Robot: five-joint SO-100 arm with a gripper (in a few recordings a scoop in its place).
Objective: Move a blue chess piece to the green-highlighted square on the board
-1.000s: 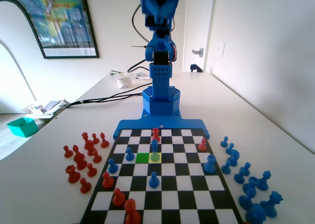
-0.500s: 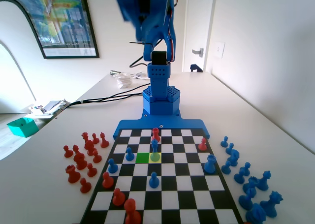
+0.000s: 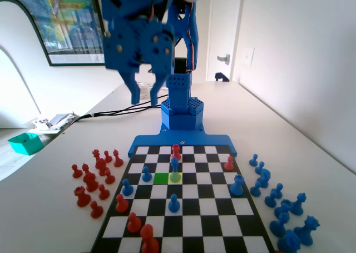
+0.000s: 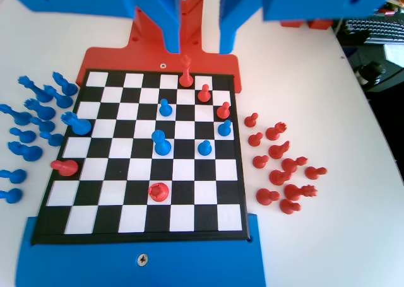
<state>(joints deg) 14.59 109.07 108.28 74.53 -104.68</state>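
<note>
The task is barely begun. In the fixed view the gripper [image 3: 143, 100] hangs high above the table [image 3: 311, 164], its jaws slightly spread and holding nothing, well up toward 11 o'clock from the board [image 3: 183, 231]. The blue chess piece [image 3: 174, 168] stands upright on the pale yellow square [image 3: 175, 178], and the green-highlighted square [image 3: 161, 178] lies empty right beside it at 9 o'clock. What is left, as I judge it: descend, grasp, shift one square, release. A red piece [image 3: 176, 152] stands close at 12 o'clock of the blue chess piece, and a blue pawn [image 3: 146, 174] sits near the green square at 9 o'clock, so room is tight. In the wrist view the blue chess piece [image 4: 161, 142] shows mid-board.
</note>
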